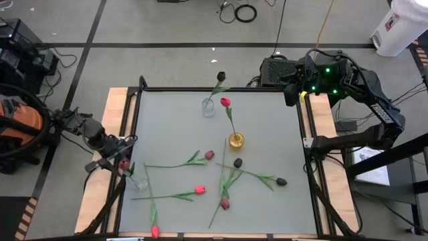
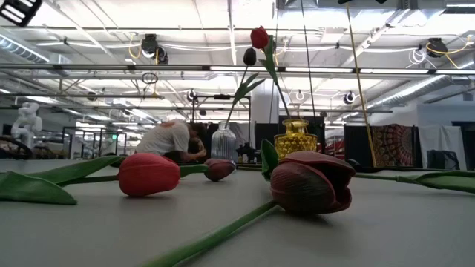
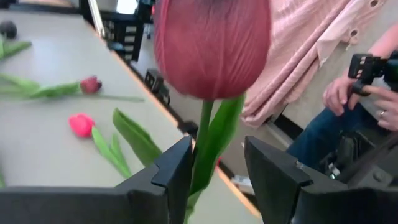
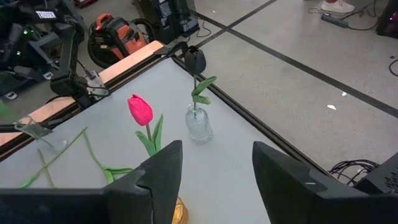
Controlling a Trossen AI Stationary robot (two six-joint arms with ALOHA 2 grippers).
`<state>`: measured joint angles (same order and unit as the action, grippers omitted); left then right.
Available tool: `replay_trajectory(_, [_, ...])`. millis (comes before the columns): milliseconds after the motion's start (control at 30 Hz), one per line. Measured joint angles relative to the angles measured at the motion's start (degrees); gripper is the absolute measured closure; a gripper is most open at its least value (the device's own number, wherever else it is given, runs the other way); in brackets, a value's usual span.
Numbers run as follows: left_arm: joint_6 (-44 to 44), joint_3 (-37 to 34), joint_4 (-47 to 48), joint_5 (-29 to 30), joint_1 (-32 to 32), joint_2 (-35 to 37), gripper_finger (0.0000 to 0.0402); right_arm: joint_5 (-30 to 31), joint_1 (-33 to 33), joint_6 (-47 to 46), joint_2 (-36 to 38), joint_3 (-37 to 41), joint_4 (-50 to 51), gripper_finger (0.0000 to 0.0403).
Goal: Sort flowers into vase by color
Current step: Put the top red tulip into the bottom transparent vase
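Maroon tulip stem between left gripper jaws, jaws apart, stem against one finger

Our left gripper hangs over the table's left edge, fingers parted; our right gripper waits, fingers spread.

Your left gripper has a maroon tulip upright between its parted fingers, stem touching one finger, head just above them. Beside it stands a clear vase. Loose tulips lie flat farther in. Ahead of your right gripper, a black tulip stands in a glass vase and a pink one in the yellow vase.
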<state>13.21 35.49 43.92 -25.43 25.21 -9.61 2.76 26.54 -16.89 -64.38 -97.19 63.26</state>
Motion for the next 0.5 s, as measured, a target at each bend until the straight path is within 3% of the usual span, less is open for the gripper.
replay_trajectory(500, [-3.5,9.4,11.1,2.4,0.0,0.0,0.0249,0.0,0.0,0.0,0.0,0.0,0.0,0.0215])
